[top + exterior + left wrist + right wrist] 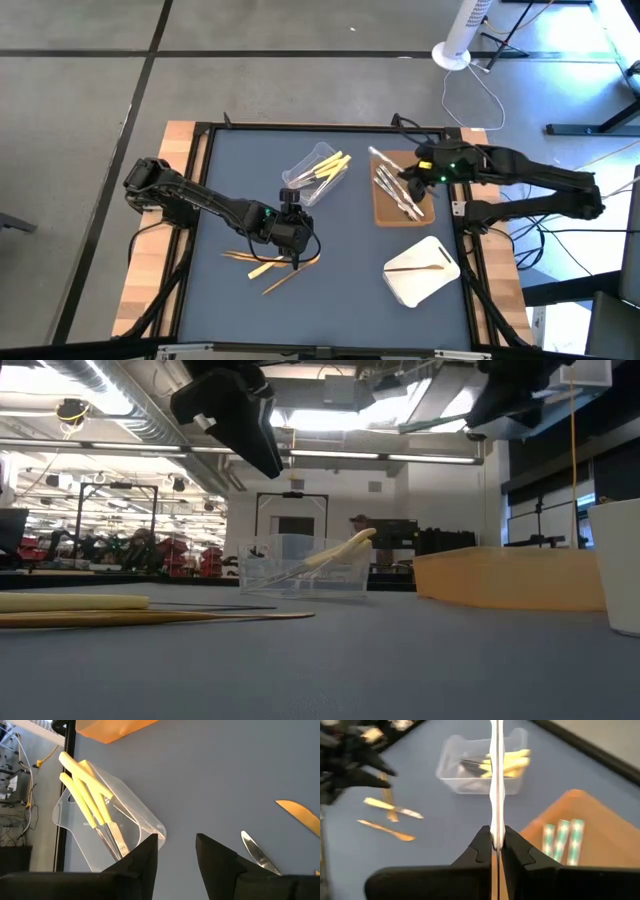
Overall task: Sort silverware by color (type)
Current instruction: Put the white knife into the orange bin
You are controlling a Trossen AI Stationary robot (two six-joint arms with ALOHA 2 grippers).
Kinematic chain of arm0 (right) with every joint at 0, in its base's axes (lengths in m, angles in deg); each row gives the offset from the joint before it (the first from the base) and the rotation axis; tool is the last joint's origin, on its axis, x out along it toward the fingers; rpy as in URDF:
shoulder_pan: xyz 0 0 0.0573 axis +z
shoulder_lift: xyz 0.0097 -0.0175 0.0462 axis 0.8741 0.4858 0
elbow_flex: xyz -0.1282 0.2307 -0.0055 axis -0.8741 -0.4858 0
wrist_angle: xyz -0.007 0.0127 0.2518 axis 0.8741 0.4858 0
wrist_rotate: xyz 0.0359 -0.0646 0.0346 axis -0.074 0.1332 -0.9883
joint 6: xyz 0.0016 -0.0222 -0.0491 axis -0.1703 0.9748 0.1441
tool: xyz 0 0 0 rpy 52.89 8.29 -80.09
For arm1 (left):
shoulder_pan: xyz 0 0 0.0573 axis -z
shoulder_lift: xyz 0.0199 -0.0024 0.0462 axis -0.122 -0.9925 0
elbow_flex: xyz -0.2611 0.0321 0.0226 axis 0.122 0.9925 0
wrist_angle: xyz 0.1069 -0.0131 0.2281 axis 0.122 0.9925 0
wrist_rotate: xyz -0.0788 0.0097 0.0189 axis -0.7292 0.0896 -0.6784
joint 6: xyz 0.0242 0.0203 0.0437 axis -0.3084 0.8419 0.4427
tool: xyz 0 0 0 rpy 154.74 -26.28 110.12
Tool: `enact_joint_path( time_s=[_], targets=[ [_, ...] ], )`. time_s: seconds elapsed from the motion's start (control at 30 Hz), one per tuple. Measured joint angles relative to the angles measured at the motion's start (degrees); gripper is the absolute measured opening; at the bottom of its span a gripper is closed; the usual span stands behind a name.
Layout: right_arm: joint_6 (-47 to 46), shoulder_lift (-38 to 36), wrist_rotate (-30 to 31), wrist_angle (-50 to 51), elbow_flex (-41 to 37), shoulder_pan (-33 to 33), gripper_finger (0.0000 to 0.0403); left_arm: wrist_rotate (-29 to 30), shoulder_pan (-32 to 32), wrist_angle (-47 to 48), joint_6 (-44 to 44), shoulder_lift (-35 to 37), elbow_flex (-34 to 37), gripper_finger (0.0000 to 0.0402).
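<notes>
1. Silver utensil (495,785) stands pinched between the closed fingers of the right gripper (495,842), above the brown tray (384,205).
2. Left gripper (291,228) hovers, fingers parted and empty, over loose orange-brown utensils (270,262); yellow-handled utensils (85,795) lie in the clear tub (132,815).
3. Readable writing: none visible.

Light falls evenly from above on the tabletop (330,215), bright and diffuse; shadows under the arms are faint; ceiling strip lights (330,420) blow out to white in the low view, leaving the arms overhead as dark silhouettes; the nearest pale yellow knives (75,602) at the tabletop's edge blur softly; the right wrist view is smeared throughout, the silver utensil (496,780) glaring white; the left wrist view is crisp, with sheen on the clear plastic tub (117,827).
</notes>
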Motion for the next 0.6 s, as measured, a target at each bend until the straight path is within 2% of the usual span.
enact_joint_path(
  time_s=[0.13, 0.43, 0.6],
  targets=[
    [-0.36, -2.24, 3.18, -0.57, -2.16, 0.0, 0.001, 0.0, 0.0, -0.02, -1.4, 0.0, 0.0, 0.0127],
    [-3.88, -7.07, 9.31, -5.19, -15.18, -0.04, 0.001, 0.0, 0.0, -0.04, -1.49, 0.0, 0.0, 0.0127],
    [-6.37, -9.17, 9.95, -10.68, -22.37, -0.75, 0.001, 0.0, 0.0, -0.09, -1.49, -0.02, 0.0, 0.0127]
  ],
)
